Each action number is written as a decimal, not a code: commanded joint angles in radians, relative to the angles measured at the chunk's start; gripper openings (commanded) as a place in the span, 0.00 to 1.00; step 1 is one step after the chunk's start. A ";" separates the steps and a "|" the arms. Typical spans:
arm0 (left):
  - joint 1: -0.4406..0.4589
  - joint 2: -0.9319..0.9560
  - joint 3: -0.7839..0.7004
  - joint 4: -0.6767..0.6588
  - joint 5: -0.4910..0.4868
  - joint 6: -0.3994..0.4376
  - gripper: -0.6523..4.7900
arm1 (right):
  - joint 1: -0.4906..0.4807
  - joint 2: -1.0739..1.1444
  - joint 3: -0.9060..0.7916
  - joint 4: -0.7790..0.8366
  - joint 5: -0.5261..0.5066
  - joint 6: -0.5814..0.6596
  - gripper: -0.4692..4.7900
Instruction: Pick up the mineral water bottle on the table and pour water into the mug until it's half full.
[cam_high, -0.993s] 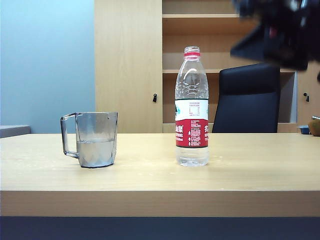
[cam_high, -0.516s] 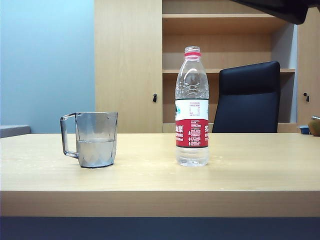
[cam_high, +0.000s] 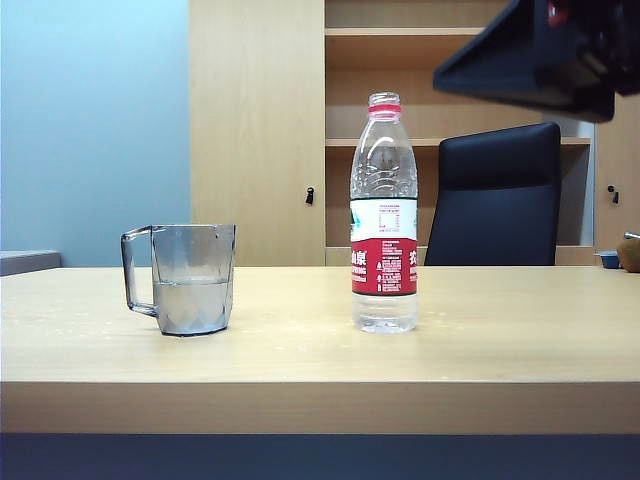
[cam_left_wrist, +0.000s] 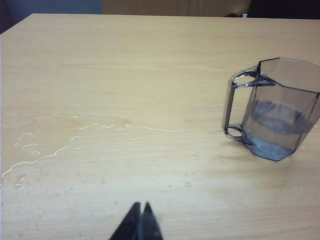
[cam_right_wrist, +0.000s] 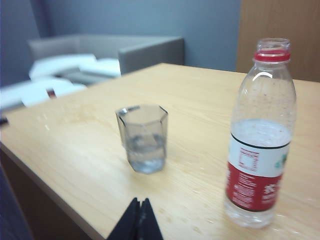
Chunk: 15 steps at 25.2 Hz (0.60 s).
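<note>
Left of the mineral water bottle (cam_high: 383, 212), mug (cam_high: 180, 278) about half full of water (cam_high: 192, 303), upright on the table (cam_high: 320, 350); bottle uncapped, red-and-white label, white lettering unreadable. Left gripper (cam_left_wrist: 139, 220) pinched together, empty, above bare wood near the mug. Right gripper (cam_right_wrist: 138, 218) likewise closed, empty; its arm (cam_high: 540, 55) lower above the bottle's right than half a second ago

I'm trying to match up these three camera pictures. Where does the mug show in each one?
Exterior view: the mug stands on the table, left of the bottle, handle away from it.
Left wrist view: the mug sits beyond the left gripper; no bottle in view.
Right wrist view: the mug stands beyond the right gripper, with the bottle nearer the camera.
Shared landmark: the light-wood table.
</note>
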 joint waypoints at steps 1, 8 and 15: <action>0.000 0.001 0.003 0.012 -0.002 0.004 0.12 | -0.021 -0.053 0.002 -0.082 -0.006 -0.045 0.07; 0.000 0.001 0.003 0.011 0.001 0.004 0.12 | -0.509 -0.572 0.000 -0.689 -0.201 -0.049 0.07; 0.000 0.001 0.003 0.011 0.005 0.004 0.12 | -0.835 -0.817 -0.072 -0.795 -0.201 -0.048 0.07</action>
